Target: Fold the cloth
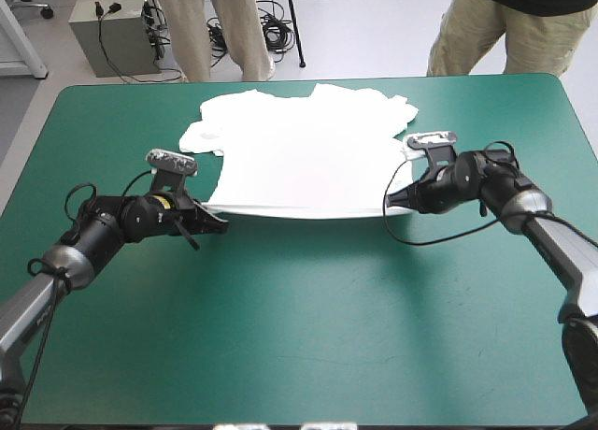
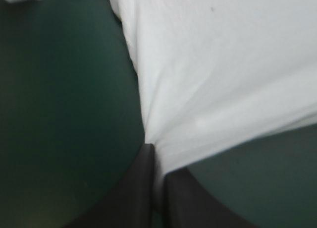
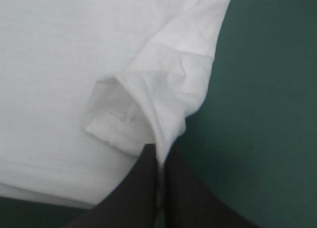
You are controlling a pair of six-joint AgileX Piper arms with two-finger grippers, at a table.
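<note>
The white T-shirt (image 1: 304, 150) lies spread on the far half of the teal-green table, sleeves toward the far edge, its near hem stretched in a straight line between both grippers. My left gripper (image 1: 217, 222) is shut on the hem's left corner; in the left wrist view the T-shirt (image 2: 218, 74) is pinched between the black fingers (image 2: 141, 188) of the left gripper (image 2: 157, 151). My right gripper (image 1: 391, 204) is shut on the right corner; in the right wrist view the T-shirt (image 3: 74, 64) bunches in a small fold just ahead of the right gripper (image 3: 161, 156).
Bare teal-green cover (image 1: 308, 327) fills the near half of the table. A narrow strip of cover (image 1: 131, 103) lies beyond the shirt's collar, with bare cover also on either side of the shirt.
</note>
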